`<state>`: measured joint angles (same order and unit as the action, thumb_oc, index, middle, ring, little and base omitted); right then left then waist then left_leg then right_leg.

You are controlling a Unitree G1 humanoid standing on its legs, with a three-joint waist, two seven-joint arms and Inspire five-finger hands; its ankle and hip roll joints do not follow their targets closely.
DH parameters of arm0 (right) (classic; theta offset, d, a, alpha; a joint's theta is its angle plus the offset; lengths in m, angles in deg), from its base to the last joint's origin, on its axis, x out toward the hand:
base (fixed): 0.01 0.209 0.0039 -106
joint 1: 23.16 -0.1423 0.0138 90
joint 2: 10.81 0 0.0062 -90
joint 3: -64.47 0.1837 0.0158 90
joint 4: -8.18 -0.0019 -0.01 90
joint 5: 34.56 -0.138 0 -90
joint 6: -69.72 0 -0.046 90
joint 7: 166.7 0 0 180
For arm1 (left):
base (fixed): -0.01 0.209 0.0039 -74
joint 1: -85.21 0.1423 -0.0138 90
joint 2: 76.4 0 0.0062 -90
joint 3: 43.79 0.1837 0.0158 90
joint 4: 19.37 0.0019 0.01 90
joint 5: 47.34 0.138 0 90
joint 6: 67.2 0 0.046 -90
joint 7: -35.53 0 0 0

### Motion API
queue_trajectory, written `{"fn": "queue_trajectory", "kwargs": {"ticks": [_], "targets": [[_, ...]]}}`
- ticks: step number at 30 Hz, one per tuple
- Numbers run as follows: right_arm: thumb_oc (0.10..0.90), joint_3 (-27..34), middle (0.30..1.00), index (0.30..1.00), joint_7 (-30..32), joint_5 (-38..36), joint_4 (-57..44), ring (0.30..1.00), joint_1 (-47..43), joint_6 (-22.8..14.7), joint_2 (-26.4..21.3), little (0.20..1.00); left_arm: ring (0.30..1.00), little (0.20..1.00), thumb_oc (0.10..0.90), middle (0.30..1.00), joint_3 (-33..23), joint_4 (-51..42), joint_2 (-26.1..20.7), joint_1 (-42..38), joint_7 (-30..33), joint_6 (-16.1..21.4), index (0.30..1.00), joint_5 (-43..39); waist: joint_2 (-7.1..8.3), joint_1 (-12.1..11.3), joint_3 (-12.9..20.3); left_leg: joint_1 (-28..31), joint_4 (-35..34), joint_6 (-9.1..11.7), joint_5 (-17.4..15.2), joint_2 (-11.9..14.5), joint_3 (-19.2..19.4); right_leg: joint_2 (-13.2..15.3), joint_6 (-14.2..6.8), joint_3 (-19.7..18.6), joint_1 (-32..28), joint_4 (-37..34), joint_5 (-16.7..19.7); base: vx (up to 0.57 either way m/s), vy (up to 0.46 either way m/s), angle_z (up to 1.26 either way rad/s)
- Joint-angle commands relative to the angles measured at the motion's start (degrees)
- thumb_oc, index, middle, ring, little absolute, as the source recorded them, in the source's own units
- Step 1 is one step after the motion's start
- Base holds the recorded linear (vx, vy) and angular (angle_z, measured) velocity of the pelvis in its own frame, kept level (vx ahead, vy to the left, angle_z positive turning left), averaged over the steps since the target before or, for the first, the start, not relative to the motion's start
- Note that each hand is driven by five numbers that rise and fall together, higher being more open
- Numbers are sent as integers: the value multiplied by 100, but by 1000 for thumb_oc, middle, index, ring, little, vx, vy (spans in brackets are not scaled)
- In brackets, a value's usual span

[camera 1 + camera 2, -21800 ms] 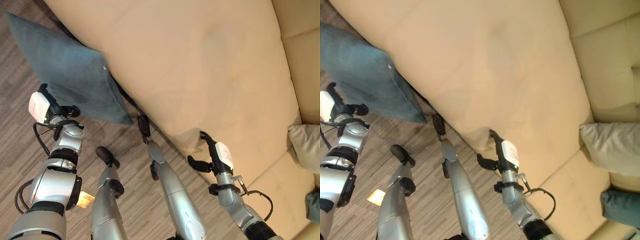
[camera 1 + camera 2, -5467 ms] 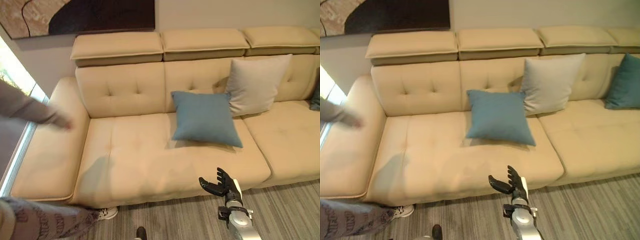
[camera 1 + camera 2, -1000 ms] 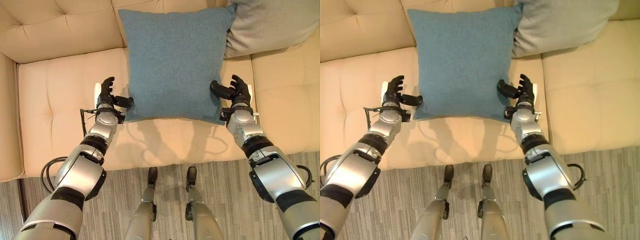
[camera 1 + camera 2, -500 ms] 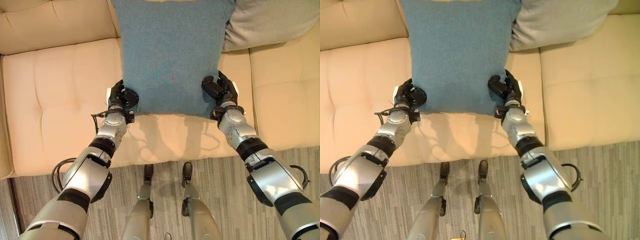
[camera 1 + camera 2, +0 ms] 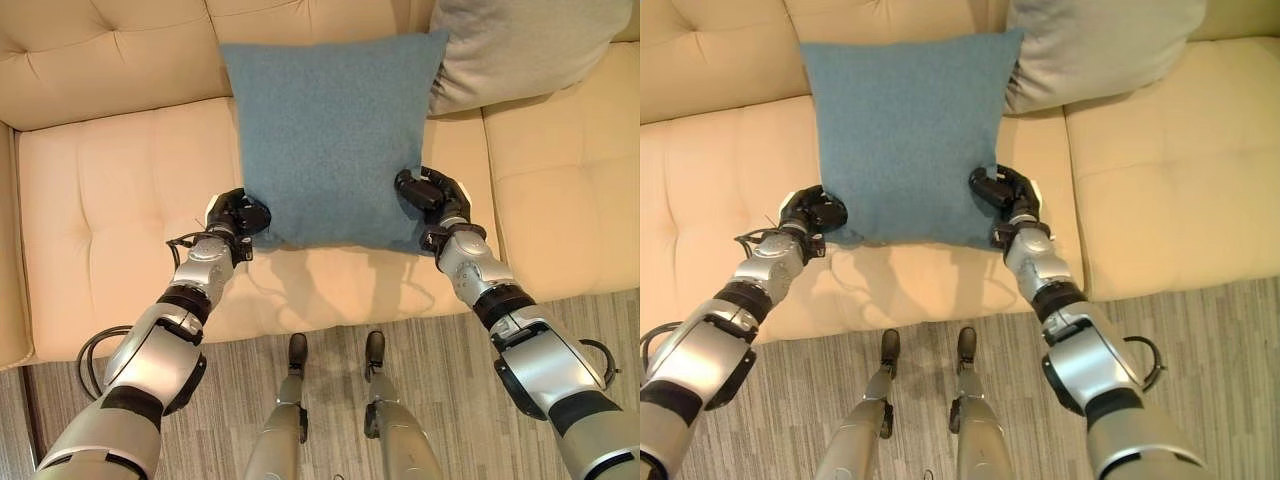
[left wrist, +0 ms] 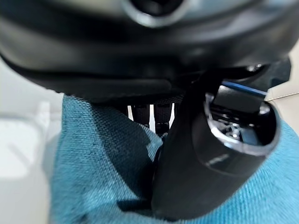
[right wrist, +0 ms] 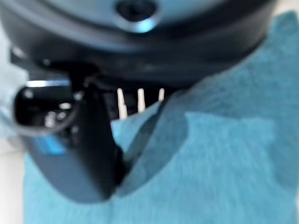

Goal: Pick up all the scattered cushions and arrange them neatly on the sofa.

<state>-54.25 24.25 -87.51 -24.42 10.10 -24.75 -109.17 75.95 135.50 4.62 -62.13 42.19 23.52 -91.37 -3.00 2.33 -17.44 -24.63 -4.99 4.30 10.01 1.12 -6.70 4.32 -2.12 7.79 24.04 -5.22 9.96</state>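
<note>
A teal square cushion [image 5: 330, 135] stands tilted against the backrest of the beige sofa [image 5: 100, 190], held by its two lower corners. My left hand [image 5: 236, 213] is curled round the lower left corner, thumb pressed into the cloth [image 6: 93, 168]. My right hand [image 5: 432, 193] is curled round the lower right corner, thumb on the fabric [image 7: 219, 154]. A grey cushion [image 5: 520, 45] leans on the backrest just right of the teal one, touching its upper right corner.
The sofa seat [image 5: 1160, 150] stretches to both sides of the cushion, with a seam between sections at the right. Grey striped flooring [image 5: 450, 420] lies in front of the sofa's front edge.
The view has tilted, bringing the cushion's top edge into sight. Both hands stay curled on the lower corners and have drawn slightly closer to the sofa's front; earlier they were open.
</note>
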Motion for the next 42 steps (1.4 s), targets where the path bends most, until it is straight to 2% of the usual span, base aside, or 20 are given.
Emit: {"fn": "queue_trajectory", "kwargs": {"ticks": [1,6,9,10,14,17,18,20,22,24,25,28,30,35,36,37,38,39,40,42], "targets": [[400,-154,300,300,-588,403,-852,300,-228,-189,577,300,300,300,400,300,411,-892,497,-660,-628,479,300,276,-84,-11,46,327,-1,58,-487,-145,144,77,-435,-74,-356,138,-658,0,0,0],[400,364,300,300,-353,747,-1939,300,787,-281,303,300,300,300,400,300,244,-2364,-39,179,-459,644,300,77,-68,-42,208,798,-1,-70,-649,-201,161,156,-469,8,-834,176,-762,39,27,5],[400,1036,300,300,-207,1143,-3131,300,2150,-328,330,300,300,300,400,300,-157,-3563,-254,1399,-370,689,300,14,-67,-30,434,1222,-1,-208,-859,-261,137,235,-499,5,-1235,233,-889,147,132,12],[400,1521,300,300,-261,1267,-3704,300,3010,-340,451,300,300,300,400,300,-429,-4188,-245,2300,-368,633,300,130,-76,-28,616,1489,-1,-293,-991,-289,140,297,-520,-7,-1482,266,-974,192,229,15],[400,2020,300,300,-383,1352,-4384,300,3989,-339,714,300,300,300,400,300,-834,-4826,-197,3342,-411,538,300,481,-88,-26,894,1788,29,-408,-1130,-364,130,433,-585,19,-1738,420,-1100,87,172,10],[400,2168,300,300,-415,1726,-4630,300,4396,-281,737,300,300,300,400,300,-1154,-5132,-295,3879,-438,497,300,856,-108,-35,960,2014,116,-528,-1254,-446,136,560,-652,-11,-1734,983,-1243,-23,207,1],[400,2162,300,300,-393,2199,-4780,300,4457,-171,703,300,300,300,400,300,-1394,-5190,-272,4242,-427,484,300,1049,-175,-65,875,2148,228,-635,-1287,-470,193,622,-707,23,-1621,1695,-1328,-113,203,-15],[400,2220,300,300,-510,2476,-4838,300,4587,-128,677,300,300,300,400,300,-1647,-5308,-281,4598,-508,505,300,1217,-262,-112,802,2295,187,-703,-1205,-449,245,636,-666,140,-1541,2421,-1517,-127,173,-25],[400,2364,300,300,-567,2749,-4940,300,4840,-111,667,300,300,300,400,300,-1853,-5505,-335,4988,-586,504,300,1389,-270,-141,895,2336,84,-702,-1094,-507,162,454,-582,72,-1641,2684,-1683,-76,49,-6],[400,2510,300,300,-594,2869,-5026,300,5110,-159,721,300,300,300,400,300,-1939,-5571,-244,5305,-688,491,300,1463,-201,-156,1026,2284,70,-688,-1026,-589,-14,32,-482,-208,-1727,2724,-1973,-67,-41,21],[400,2553,300,300,-583,2903,-5012,300,5234,-203,744,300,300,300,400,300,-1940,-5496,-149,5411,-709,486,300,1481,-133,-134,1076,2246,94,-675,-979,-652,-117,-250,-363,-450,-1809,2663,-2154,-60,-72,48],[400,2580,300,300,-608,2931,-5063,300,5440,-212,814,300,300,300,400,300,-2052,-5380,94,5654,-696,453,300,1509,-33,-203,1207,2126,122,-568,-834,-773,-370,-563,-88,-675,-2008,2219,-2281,-54,-93,74],[400,2527,300,300,-603,2934,-5061,300,5487,-229,816,300,300,300,400,300,-2116,-5303,178,5770,-638,459,300,1514,20,-265,1239,2055,135,-443,-738,-838,-525,-655,8,-664,-2155,1898,-2303,-59,-123,65],[400,2241,300,300,-629,2817,-5029,300,5499,-239,819,300,300,300,400,300,-2183,-5292,358,5928,-493,488,300,1270,93,-351,1156,1616,501,-283,-675,-966,-650,-600,62,-180,-2419,1164,-2159,-118,-78,69],[400,2192,300,300,-564,2801,-4966,300,5434,-252,806,300,300,300,400,300,-2153,-5266,375,5882,-416,494,300,1269,132,-377,1055,1361,730,-206,-623,-1004,-488,-539,64,-66,-2441,1118,-2139,-241,21,73],[400,2178,300,300,-526,2785,-4959,300,5351,-249,789,300,300,300,400,300,-2133,-5282,432,5806,-361,496,300,1189,160,-330,997,1086,925,-170,-664,-875,90,-455,34,71,-2396,1079,-2102,-299,63,79],[400,2142,300,300,-505,2789,-4970,300,5252,-203,778,300,300,300,400,300,-2130,-5299,462,5736,-343,489,300,1171,195,-283,1003,975,1018,-266,-829,-552,869,-359,-3,202,-2318,1037,-2027,-268,90,123],[400,2039,300,300,-498,2775,-4958,300,5159,-181,776,300,300,300,400,300,-2089,-5322,453,5710,-359,514,300,1186,231,-273,986,1000,1135,-327,-937,-306,1321,-280,-15,342,-2324,1003,-1988,-206,75,154],[400,1972,300,300,-495,2753,-4940,300,5095,-196,733,300,300,300,400,300,-2059,-5317,436,5708,-375,536,300,1223,289,-292,972,998,1295,-348,-1053,-167,1437,-195,-9,489,-2345,980,-1962,-136,73,109],[400,1933,300,300,-521,2756,-4969,300,5033,-158,682,300,300,300,400,300,-2018,-5282,437,5690,-383,548,300,1295,419,-314,969,1072,1538,-334,-1229,31,1307,-13,-2,787,-2398,1013,-1928,-79,86,44]]}}
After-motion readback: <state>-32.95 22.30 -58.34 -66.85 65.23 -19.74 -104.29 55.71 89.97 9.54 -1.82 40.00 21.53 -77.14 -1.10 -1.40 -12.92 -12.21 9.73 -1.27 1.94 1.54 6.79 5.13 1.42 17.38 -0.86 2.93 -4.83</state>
